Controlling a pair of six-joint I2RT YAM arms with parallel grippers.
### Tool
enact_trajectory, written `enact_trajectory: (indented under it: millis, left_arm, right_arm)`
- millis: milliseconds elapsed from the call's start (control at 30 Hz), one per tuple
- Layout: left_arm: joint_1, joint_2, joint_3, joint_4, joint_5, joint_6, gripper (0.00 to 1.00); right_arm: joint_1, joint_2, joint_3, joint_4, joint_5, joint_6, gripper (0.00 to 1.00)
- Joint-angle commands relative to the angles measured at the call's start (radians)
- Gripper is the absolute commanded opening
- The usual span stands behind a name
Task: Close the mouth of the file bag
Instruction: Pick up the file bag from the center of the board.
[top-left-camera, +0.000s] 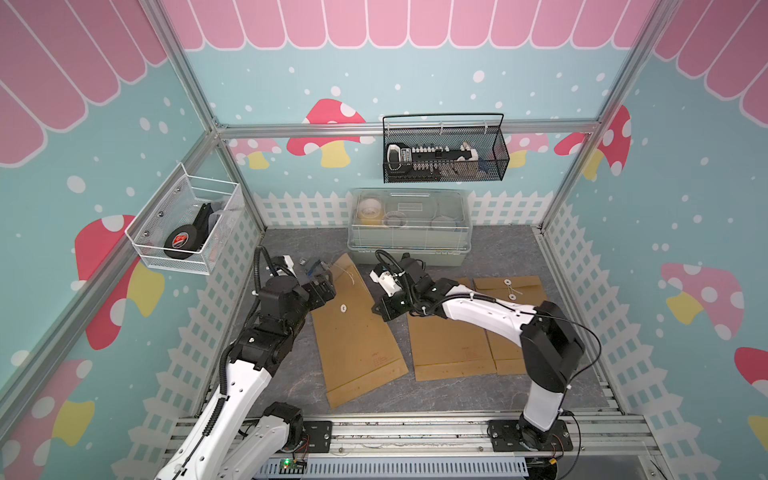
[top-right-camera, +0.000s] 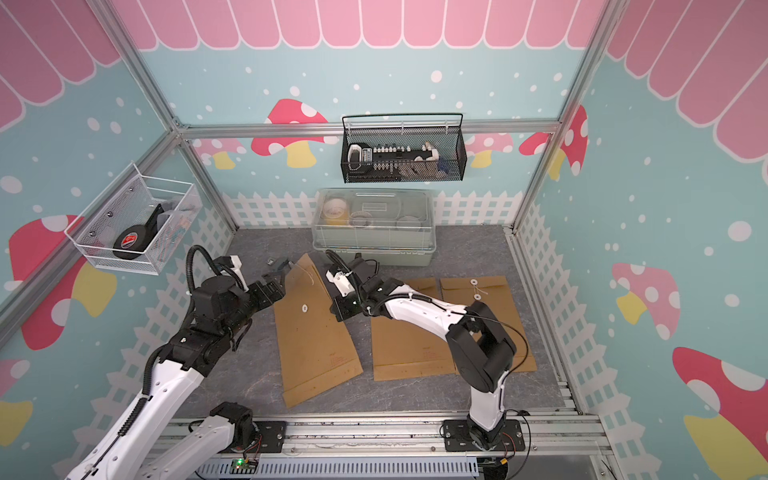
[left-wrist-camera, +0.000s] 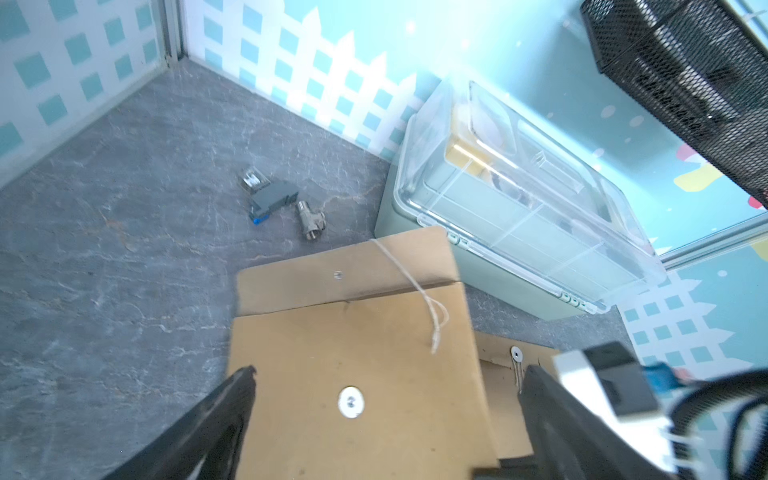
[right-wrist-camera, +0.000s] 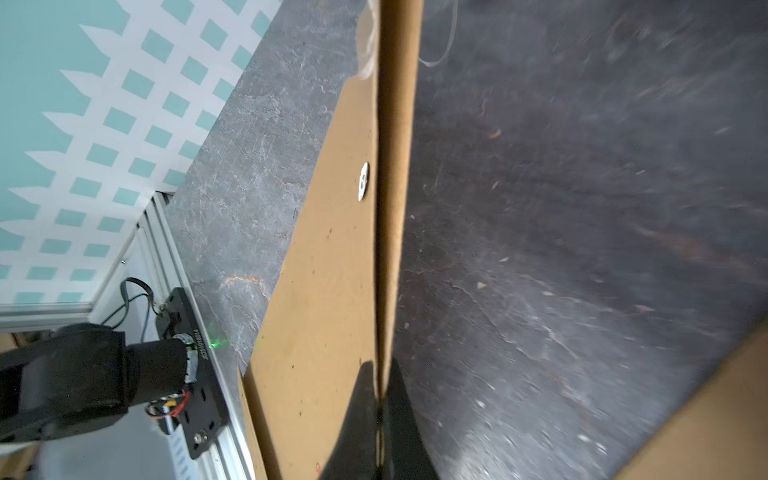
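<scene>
The file bag (top-left-camera: 357, 345) is a brown kraft envelope lying on the grey table, seen in both top views (top-right-camera: 316, 345). Its flap (left-wrist-camera: 345, 278) stands unfolded at the far end, and a white string (left-wrist-camera: 419, 291) trails from it over the body. A white round button (left-wrist-camera: 351, 401) sits on the body. My left gripper (left-wrist-camera: 392, 370) hovers open over the bag's upper left part (top-left-camera: 330, 286), and the button shows between its fingers. My right gripper (right-wrist-camera: 380, 399) is shut on the bag's right edge (top-left-camera: 380, 311), which it holds raised.
Two more brown file bags (top-left-camera: 449, 345) (top-left-camera: 511, 291) lie to the right, partly under my right arm. A clear lidded box (top-left-camera: 409, 226) stands at the back wall. Small metal and plastic parts (left-wrist-camera: 270, 199) lie beyond the flap. Wire baskets (top-left-camera: 444, 149) (top-left-camera: 187, 224) hang on the walls.
</scene>
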Motion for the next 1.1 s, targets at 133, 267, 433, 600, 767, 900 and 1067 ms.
enact_trajectory:
  millis: [133,267,433,600,767,900,1067]
  left_arm:
    - [0.094,0.017,0.065,0.059,0.143,0.067,0.94]
    - [0.192,0.144,0.165,0.081,0.414,0.022,0.80]
    - [0.213,0.296,0.206,0.299,0.678,-0.078,0.86]
    - [0.153,0.427,0.241,0.526,0.755,-0.107,0.89]
    - [0.069,0.541,0.365,0.537,0.745,-0.008,0.92]
    - [0.067,0.640,0.443,0.589,0.802,-0.035,0.94]
    - [0.025,0.700,0.539,0.634,0.882,-0.040,0.95]
  right_arm:
    - [-0.133,-0.258,-0.098,0.016,0.040,-0.146,0.00]
    - [-0.185,-0.420,-0.144,0.077,0.026,-0.193,0.00]
    - [-0.333,-0.565,-0.215,0.210,-0.079,-0.123,0.00]
    - [-0.418,-0.619,-0.237,0.311,-0.216,-0.094,0.00]
    - [-0.496,-0.638,-0.283,0.492,-0.357,0.060,0.00]
    - [-0.524,-0.650,-0.302,0.610,-0.431,0.170,0.00]
    - [-0.548,-0.648,-0.319,0.706,-0.495,0.272,0.00]
